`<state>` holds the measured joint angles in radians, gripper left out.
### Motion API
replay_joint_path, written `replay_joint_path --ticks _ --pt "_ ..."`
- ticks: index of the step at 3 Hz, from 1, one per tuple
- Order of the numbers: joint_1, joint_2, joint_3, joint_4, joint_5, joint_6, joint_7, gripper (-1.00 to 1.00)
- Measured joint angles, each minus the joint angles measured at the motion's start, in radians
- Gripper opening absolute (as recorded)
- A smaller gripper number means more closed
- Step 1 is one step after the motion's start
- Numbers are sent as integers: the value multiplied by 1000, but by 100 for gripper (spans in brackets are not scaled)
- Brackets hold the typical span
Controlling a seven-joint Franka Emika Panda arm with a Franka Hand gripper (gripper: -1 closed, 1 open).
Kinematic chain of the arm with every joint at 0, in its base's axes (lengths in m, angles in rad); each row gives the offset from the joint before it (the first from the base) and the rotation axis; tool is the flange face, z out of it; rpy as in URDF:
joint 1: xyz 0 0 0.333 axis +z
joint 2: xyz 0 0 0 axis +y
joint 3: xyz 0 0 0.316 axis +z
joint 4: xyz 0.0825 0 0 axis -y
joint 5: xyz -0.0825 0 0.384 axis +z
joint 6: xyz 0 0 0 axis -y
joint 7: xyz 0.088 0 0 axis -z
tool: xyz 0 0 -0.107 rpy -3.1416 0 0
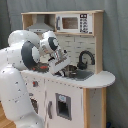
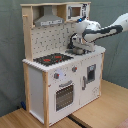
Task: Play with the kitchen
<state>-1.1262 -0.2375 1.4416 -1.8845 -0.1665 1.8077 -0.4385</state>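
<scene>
The kitchen (image 1: 95, 102) is a tall toy unit of white panels and light wood, seen in both exterior views. It has a grey hood (image 2: 50, 21), a pegboard back (image 2: 52, 37), a stove top (image 2: 52, 59), an oven window (image 2: 64, 96) and a black faucet (image 1: 86, 57) over the sink (image 1: 82, 75). My gripper (image 1: 60, 67) hangs low over the counter just beside the sink, left of the faucet in the first exterior view. In the second exterior view the gripper (image 2: 77, 47) is at the counter's right end, past the stove.
A microwave-like box (image 1: 75, 22) sits on the top shelf above the sink. The white arm (image 2: 107, 30) reaches in from the second exterior view's right. The kitchen (image 2: 35, 90) stands on a wooden floor (image 2: 105, 110) before a grey curtain (image 2: 10, 50).
</scene>
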Motion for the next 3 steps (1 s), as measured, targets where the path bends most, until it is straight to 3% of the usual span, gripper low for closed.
replay_joint_path --ticks 1,2,3 --pt "-9 1 14 0 0 14 -27 -100" --pt "-10 1 15 0 0 15 -28 100" --pt "-44 0 54 4 0 51 -54 100"
